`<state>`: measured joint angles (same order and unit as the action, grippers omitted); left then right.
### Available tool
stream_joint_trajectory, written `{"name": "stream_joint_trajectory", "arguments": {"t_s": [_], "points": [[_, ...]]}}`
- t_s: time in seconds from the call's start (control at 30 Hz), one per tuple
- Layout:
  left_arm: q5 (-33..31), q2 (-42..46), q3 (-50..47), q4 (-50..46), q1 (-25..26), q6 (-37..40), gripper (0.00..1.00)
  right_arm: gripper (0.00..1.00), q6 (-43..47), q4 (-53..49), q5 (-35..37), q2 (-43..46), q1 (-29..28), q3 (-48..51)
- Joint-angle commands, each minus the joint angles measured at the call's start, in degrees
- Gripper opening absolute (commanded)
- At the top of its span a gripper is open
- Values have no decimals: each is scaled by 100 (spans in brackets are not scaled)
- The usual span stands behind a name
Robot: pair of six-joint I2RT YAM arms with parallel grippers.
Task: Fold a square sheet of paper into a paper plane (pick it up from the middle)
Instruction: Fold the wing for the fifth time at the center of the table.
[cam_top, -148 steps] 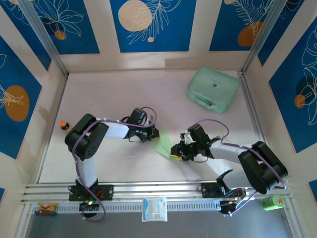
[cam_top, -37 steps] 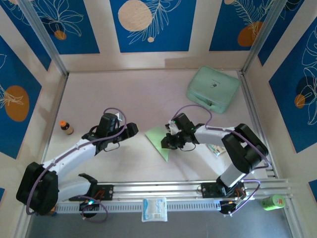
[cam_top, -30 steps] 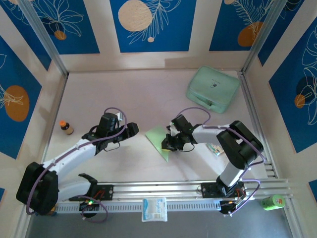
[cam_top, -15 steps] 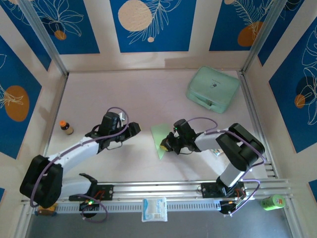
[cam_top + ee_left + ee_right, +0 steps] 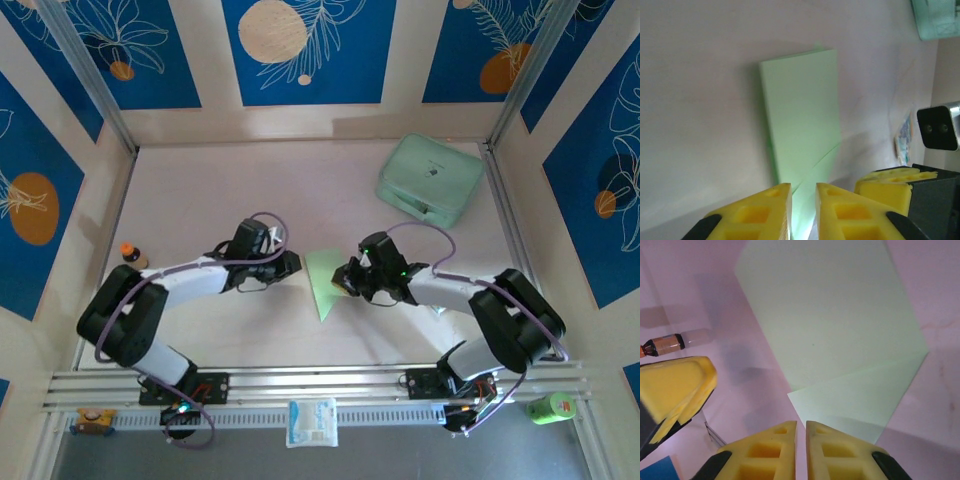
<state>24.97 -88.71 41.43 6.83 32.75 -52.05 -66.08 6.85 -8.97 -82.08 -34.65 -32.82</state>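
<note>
The light-green sheet of paper (image 5: 322, 282), folded into a tapering pointed shape, lies on the table between the two arms. In the left wrist view the paper (image 5: 800, 120) has a diagonal fold line, and its narrow end shows through the slim gap of my left gripper (image 5: 803, 186). That left gripper (image 5: 295, 265) sits at the paper's left edge, jaws nearly together above the table. My right gripper (image 5: 343, 282) rests at the paper's right edge. In the right wrist view it (image 5: 801, 424) is slightly open, with a folded flap of the paper (image 5: 835, 330) just ahead of its tips.
A thick mint-green case (image 5: 430, 180) lies at the back right. A small bottle (image 5: 129, 255) stands by the left rail. A white-and-blue packet (image 5: 312, 421) lies in front of the near rail, and a green can (image 5: 548, 407) at the near right corner.
The left arm has reached right to the paper's edge and its jaws are closing. The right gripper is slightly open and has shifted slightly right, and the paper has turned a little.
</note>
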Motion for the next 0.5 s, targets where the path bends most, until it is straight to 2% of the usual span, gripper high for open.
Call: {"name": "stream_joint_trajectory", "arguments": {"t_s": [0.0,0.1,0.17,0.47], "points": [[191,-308,414,207,200,80,18,15,767,-746,-58,104,242,-97],[141,-671,673,60,240,64,12,16,1013,-433,-513,57,460,-34],[79,-801,742,95,253,3,12,16,1115,-284,-705,30,546,-6],[185,-1509,1121,3,284,22,9,22,1317,-685,-903,-184,871,-142]]}}
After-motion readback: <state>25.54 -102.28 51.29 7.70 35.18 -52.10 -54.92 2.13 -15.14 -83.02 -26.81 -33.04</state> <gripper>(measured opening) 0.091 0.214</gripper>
